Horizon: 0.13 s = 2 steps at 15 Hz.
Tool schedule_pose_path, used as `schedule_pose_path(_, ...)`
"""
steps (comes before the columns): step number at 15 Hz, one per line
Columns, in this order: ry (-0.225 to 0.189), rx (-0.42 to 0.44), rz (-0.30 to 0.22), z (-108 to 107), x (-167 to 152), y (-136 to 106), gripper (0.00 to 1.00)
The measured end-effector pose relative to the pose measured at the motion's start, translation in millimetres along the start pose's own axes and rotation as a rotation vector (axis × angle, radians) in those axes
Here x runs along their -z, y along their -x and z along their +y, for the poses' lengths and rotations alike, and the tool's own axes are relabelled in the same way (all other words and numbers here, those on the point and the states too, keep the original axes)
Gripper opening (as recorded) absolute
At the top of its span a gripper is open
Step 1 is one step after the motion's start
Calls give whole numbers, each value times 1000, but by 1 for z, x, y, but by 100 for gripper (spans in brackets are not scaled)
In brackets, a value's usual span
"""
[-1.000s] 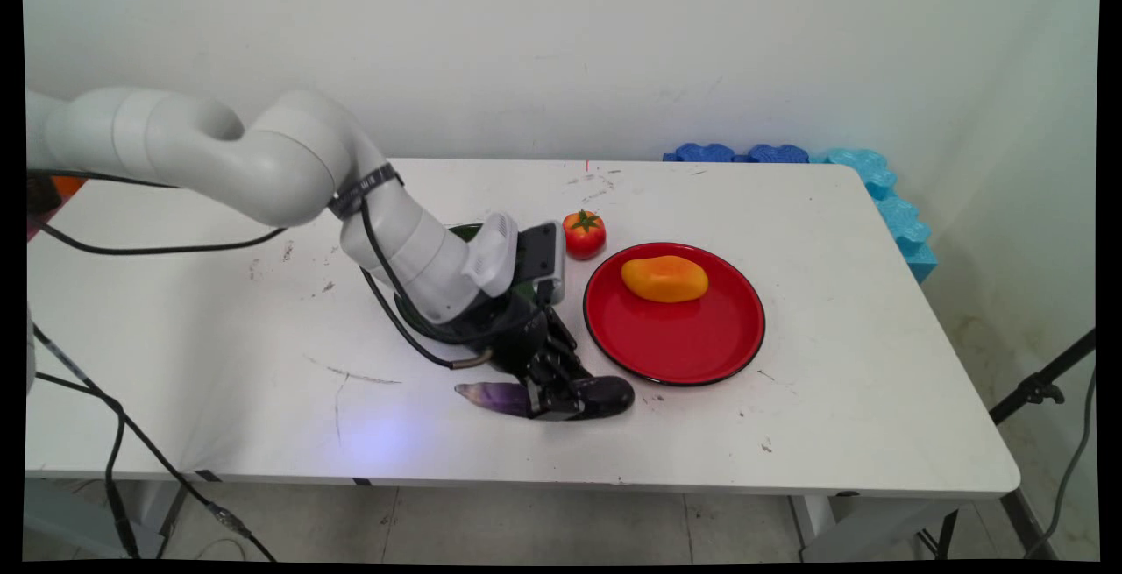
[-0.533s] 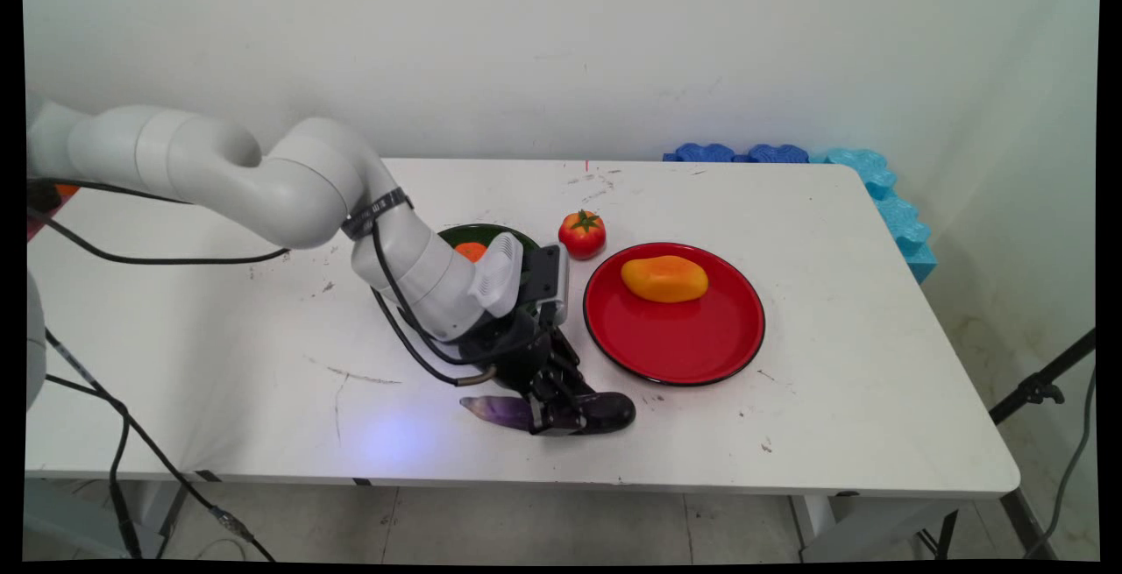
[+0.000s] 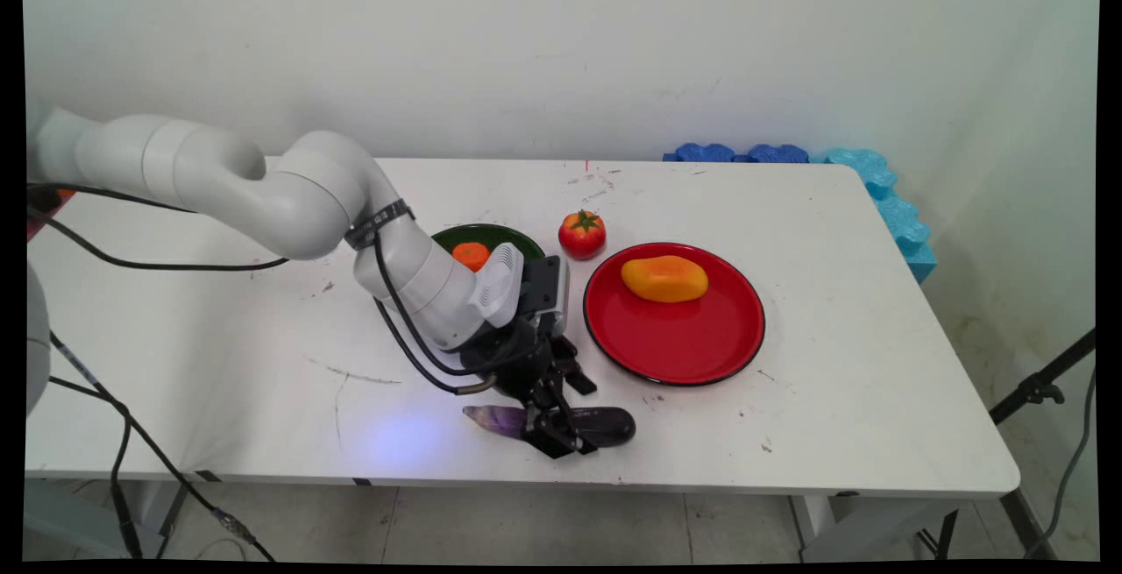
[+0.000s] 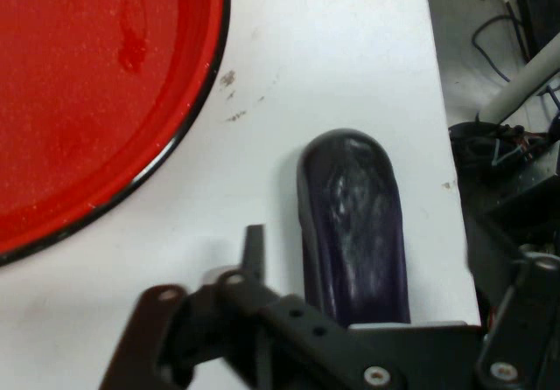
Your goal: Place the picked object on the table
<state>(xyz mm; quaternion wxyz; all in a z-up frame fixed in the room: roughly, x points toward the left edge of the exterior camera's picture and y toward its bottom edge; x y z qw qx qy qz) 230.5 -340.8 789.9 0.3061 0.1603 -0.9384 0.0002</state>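
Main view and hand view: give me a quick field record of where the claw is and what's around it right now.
claw: low over the table's near edge, fingers either side of the eggplant
claw state: open, one finger stands clear of the eggplant
eggplant: dark purple, lying flat on the table, lengthwise along the near edge
red plate: just behind the eggplant, apart from it
on red plate: orange-yellow mango
tomato: on the table beside the red plate
green bowl: behind the arm, holding an orange fruit

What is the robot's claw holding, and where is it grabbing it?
The gripper straddles the purple eggplant around its middle, on the table. Whether it actually grips cannot be told.
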Motion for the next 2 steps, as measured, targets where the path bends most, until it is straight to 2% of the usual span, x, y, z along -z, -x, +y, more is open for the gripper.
schedule_pose_path(2, -3, 1, 7, -1, 1, -1, 100)
